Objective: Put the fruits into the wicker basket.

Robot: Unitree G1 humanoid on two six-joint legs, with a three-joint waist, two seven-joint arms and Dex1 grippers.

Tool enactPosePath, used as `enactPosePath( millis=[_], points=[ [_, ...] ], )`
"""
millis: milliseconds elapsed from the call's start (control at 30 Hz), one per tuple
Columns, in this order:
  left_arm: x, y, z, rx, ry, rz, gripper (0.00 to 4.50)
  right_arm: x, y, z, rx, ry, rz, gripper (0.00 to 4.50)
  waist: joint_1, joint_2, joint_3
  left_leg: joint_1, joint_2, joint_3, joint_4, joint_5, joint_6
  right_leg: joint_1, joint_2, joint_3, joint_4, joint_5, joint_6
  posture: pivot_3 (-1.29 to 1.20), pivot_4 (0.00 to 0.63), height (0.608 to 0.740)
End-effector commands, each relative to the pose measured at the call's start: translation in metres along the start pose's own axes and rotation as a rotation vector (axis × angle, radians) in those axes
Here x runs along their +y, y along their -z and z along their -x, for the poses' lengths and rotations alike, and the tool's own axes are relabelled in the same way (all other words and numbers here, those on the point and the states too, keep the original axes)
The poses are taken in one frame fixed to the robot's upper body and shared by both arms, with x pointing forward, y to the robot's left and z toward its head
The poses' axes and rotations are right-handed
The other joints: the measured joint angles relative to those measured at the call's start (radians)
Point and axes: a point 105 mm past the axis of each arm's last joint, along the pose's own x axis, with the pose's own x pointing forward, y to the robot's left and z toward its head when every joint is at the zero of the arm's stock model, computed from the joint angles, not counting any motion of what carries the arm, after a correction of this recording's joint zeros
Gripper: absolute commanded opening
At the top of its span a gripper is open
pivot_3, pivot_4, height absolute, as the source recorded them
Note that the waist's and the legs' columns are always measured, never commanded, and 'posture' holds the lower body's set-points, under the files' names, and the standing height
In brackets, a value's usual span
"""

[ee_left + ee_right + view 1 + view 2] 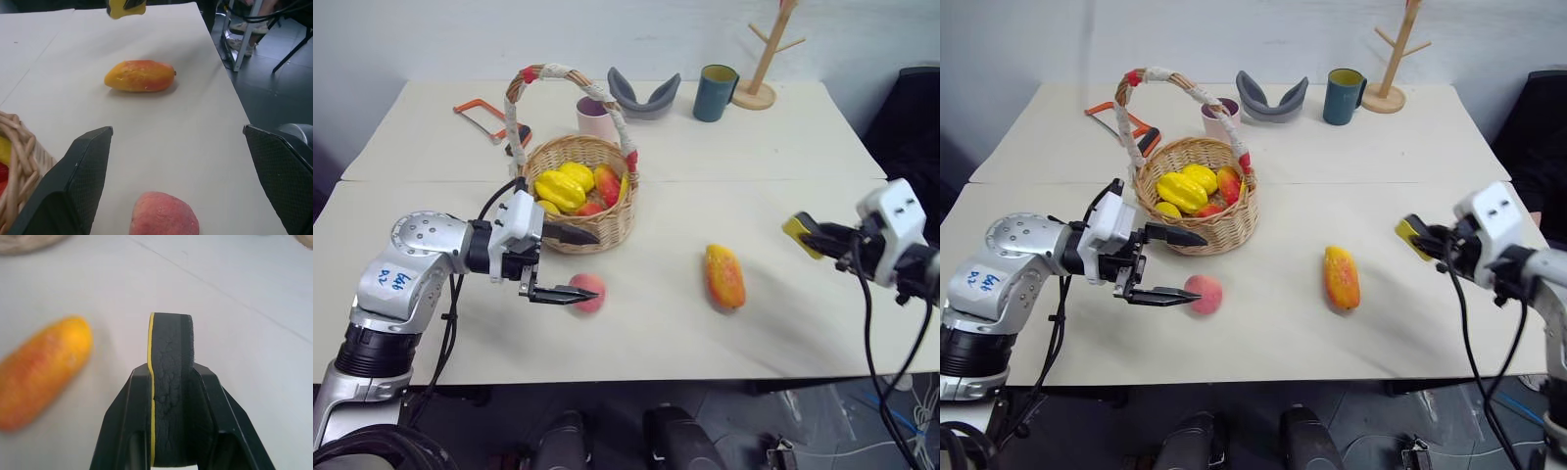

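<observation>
Background stuff on the table (783,157): pink cup (596,119) tucked right behind the basket, and a grey curved thing (642,95) next to it, not sure what it is. A dark teal mug (714,92) sits near the far edge, just beside a wooden mug tree (767,54) on a round base. An orange hacksaw (487,119) lies off to the left at the back. The yellow-and-black sponge (169,391) is up off the table on the right side. Dark chair (913,113) at the right edge.
</observation>
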Motion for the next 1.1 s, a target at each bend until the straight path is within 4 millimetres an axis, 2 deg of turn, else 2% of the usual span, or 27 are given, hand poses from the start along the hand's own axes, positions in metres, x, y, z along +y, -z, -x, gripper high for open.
enactPosePath(
  millis=[33,133,333,400,533,633,700,900,1100],
  points=[
    [0.003,-0.001,-0.003,0.005,0.014,-0.035,4.5,0.004,0.005,0.005,-0.008,0.027,-0.047,0.98,-0.007,0.0,0.0,0.001,0.0,0.0,-0.001,0.001,0.0,0.0,0.0,0.0,0.0,0.0,0.0,0.0,0.15,0.74],
    [0.007,0.003,-0.004,0.019,0.02,-0.037,4.5,0.009,0.014,0.002,0.004,0.025,-0.105,1.9,-0.007,0.0,0.0,0.002,0.0,0.0,-0.002,0.002,-0.001,0.0,0.001,0.0,0.001,0.0,0.0,0.0,0.15,0.74],
    [0.021,0.013,0.013,0.031,-0.125,0.043,4.5,0.004,-0.003,0.015,-0.024,0.039,-0.048,4.03,-0.004,0.001,0.0,0.001,0.0,0.0,-0.002,0.002,0.0,0.0,0.0,0.0,0.0,0.0,0.0,0.0,0.15,0.74],
    [0.021,0.02,0.019,0.044,-0.183,0.089,4.5,0.009,-0.015,0.021,-0.057,0.004,0.006,4.46,-0.005,0.001,0.0,0.001,0.0,0.0,-0.003,0.002,0.0,0.0,0.0,0.0,0.0,0.0,0.0,0.0,0.15,0.74],
    [0.009,0.034,0.028,0.08,-0.243,0.186,4.5,0.059,-0.062,0.038,-0.225,-0.306,0.054,4.46,-0.009,0.002,0.0,0.001,0.0,-0.001,-0.005,0.002,0.0,0.0,0.001,0.0,-0.001,0.0,0.0,0.0,0.15,0.74],
    [0.0,0.041,0.024,0.106,-0.235,0.207,4.5,0.089,-0.076,0.05,-0.257,-0.488,0.082,4.46,-0.004,0.001,0.0,0.001,0.001,-0.003,-0.005,0.002,0.0,0.001,0.001,-0.001,-0.001,0.0,0.0,0.0,0.15,0.74],
    [-0.005,0.05,0.014,0.131,-0.226,0.222,4.5,0.11,-0.079,0.055,-0.253,-0.611,0.118,4.46,0.004,0.001,0.0,0.001,0.0,-0.004,-0.005,0.001,0.001,0.003,0.0,-0.002,-0.003,0.0,0.0,0.0,0.15,0.74],
    [-0.002,0.064,-0.004,0.151,-0.21,0.241,4.5,0.137,-0.085,0.06,-0.257,-0.761,0.144,4.46,0.016,0.001,-0.001,0.0,-0.002,-0.005,-0.004,-0.002,0.006,0.004,-0.001,-0.002,-0.006,0.001,0.002,0.0,0.15,0.74],
    [0.009,0.084,-0.02,0.234,-0.229,0.198,4.5,0.14,-0.089,0.055,-0.268,-0.763,0.157,4.46,0.02,0.001,-0.001,0.0,-0.001,-0.005,-0.004,-0.002,0.006,0.003,-0.001,-0.002,-0.006,0.001,0.002,0.0,0.15,0.74]
  ],
)
